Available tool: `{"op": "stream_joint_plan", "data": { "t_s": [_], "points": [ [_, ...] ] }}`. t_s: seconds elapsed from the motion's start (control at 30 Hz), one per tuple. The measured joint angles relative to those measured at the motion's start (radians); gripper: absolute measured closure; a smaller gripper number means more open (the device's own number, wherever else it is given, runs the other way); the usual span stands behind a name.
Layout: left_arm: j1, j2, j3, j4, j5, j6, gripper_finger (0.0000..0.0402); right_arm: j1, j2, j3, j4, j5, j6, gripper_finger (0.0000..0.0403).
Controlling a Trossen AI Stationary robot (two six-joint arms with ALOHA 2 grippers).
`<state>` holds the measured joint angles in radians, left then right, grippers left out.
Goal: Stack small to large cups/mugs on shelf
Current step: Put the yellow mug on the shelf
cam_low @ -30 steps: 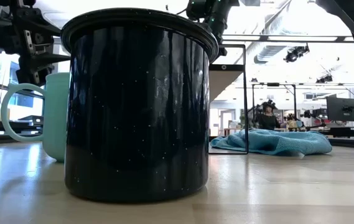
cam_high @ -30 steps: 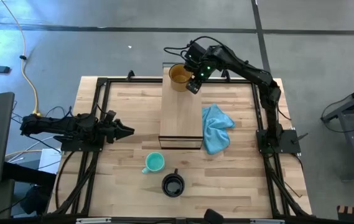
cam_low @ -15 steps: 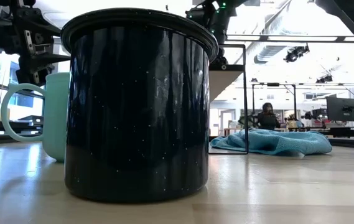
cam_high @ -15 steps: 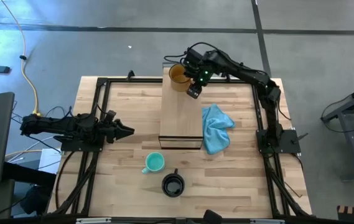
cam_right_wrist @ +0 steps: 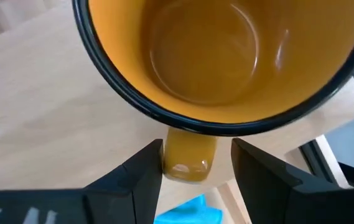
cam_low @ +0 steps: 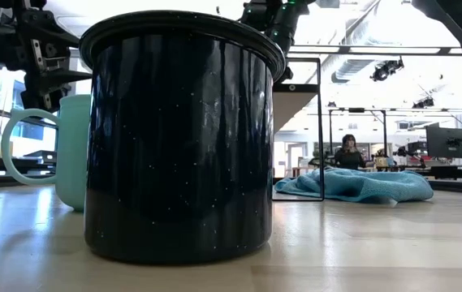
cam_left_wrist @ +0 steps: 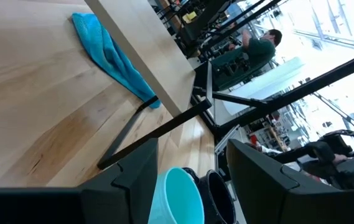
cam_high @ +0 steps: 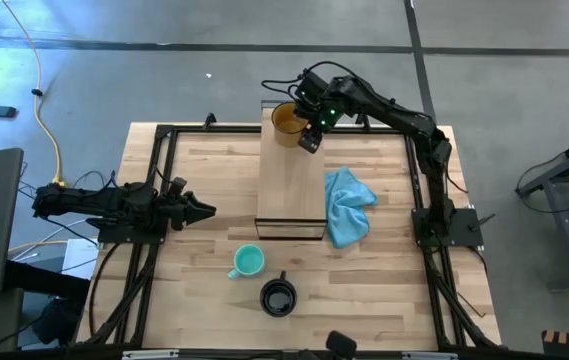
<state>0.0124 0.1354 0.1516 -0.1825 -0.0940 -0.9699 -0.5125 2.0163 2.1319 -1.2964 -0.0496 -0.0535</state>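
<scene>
Right gripper (cam_right_wrist: 189,163) fingers apart, straddling amber mug (cam_right_wrist: 214,56) handle, rim cut off; shelf (cam_high: 291,175) at 12 o'clock. Left gripper (cam_high: 204,211) part open.

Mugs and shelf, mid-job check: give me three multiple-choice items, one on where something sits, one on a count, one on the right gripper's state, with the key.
1. Where is the amber mug?
A. On the far end of the shelf
B. On the table beside the blue cloth
C. Inside the teal mug

2. How many mugs stand on the table off the shelf?
A. None
B. Two
C. Three

3. How is the right gripper?
A. Shut on the black mug
B. Resting on the cloth
C. Open, fingers either side of the amber mug's handle

Key: 1 A, the high view shows it at the shelf's far end. 2 B, the teal mug and black mug stand on the table. 3 C, the right wrist view shows gaps beside the handle.
</scene>
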Motion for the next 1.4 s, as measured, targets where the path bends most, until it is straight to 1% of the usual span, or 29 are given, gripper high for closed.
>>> {"op": "stream_joint_plan", "data": {
  "t_s": [0.43, 0.83, 1.4],
  "points": [
    [0.0, 0.0, 0.0, 0.0, 0.0, 0.0, 0.0222, -0.041, 0.0, 0.0, -0.046, 0.04, -0.034, 0.0222],
    [0.0, 0.0, 0.0, -0.001, -0.004, 0.004, 0.0222, -0.081, 0.0, 0.0, -0.026, 0.049, -0.062, 0.0222],
    [0.0, 0.0, 0.0, -0.002, -0.015, 0.004, 0.0222, -0.084, 0.0, 0.001, 0.001, 0.048, -0.079, 0.0222]
  ]
}}
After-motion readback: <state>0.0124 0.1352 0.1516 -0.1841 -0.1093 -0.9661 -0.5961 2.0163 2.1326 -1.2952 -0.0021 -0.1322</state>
